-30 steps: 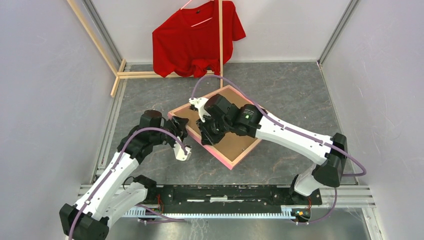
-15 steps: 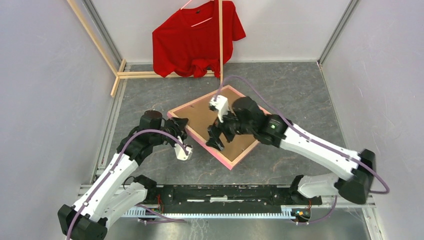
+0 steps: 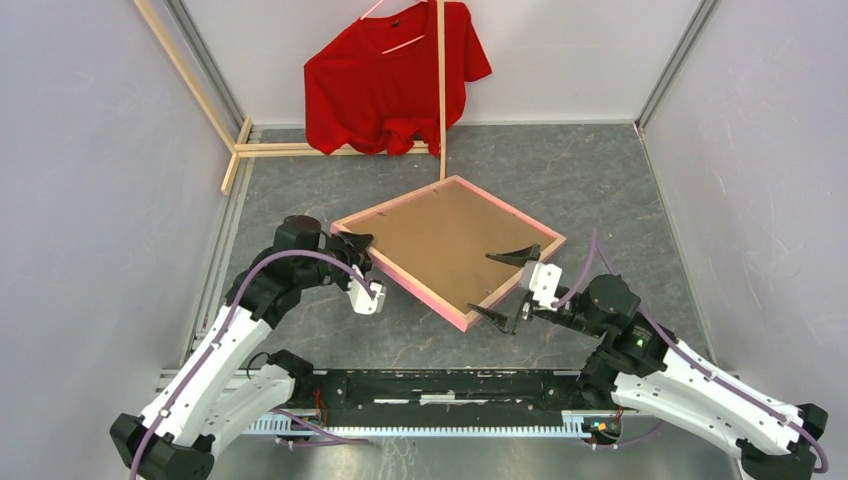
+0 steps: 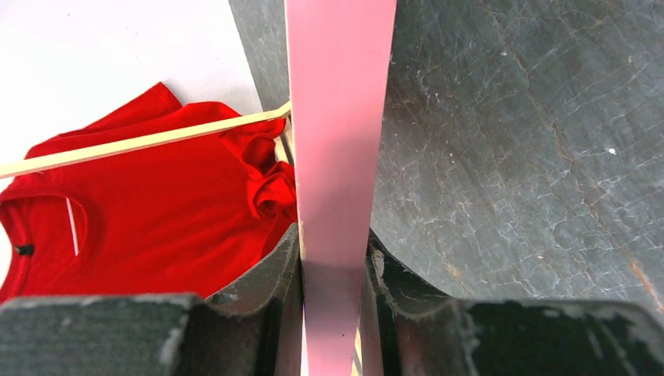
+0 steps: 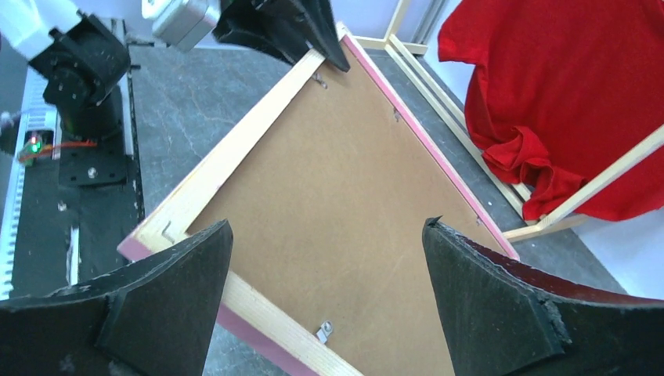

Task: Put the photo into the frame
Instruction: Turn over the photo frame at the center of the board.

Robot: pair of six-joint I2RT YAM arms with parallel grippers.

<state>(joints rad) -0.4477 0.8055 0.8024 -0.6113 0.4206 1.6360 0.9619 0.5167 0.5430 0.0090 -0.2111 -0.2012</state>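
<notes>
While left pincer point(image 3: 356, 248) bites leftmost corner, frame point(image 3: 408, 285) hangs back up above table point(image 3: 600, 180).
- Left pincer: clamped on frame's pink edge, one finger point(image 4: 262, 278) on each side.
- Frame: pale wood rails, brown backing board point(image 3: 450, 240) inside; reaches from left pincer's grip across to right pincer's tips.
- Right pincer point(image 3: 503, 287): fingers spread wide, nothing held, at frame's near right edge; contact unclear.
- Red shirt point(image 3: 395, 75) on stick rack point(image 3: 441, 100): beyond frame, well apart from both pincers.
</notes>
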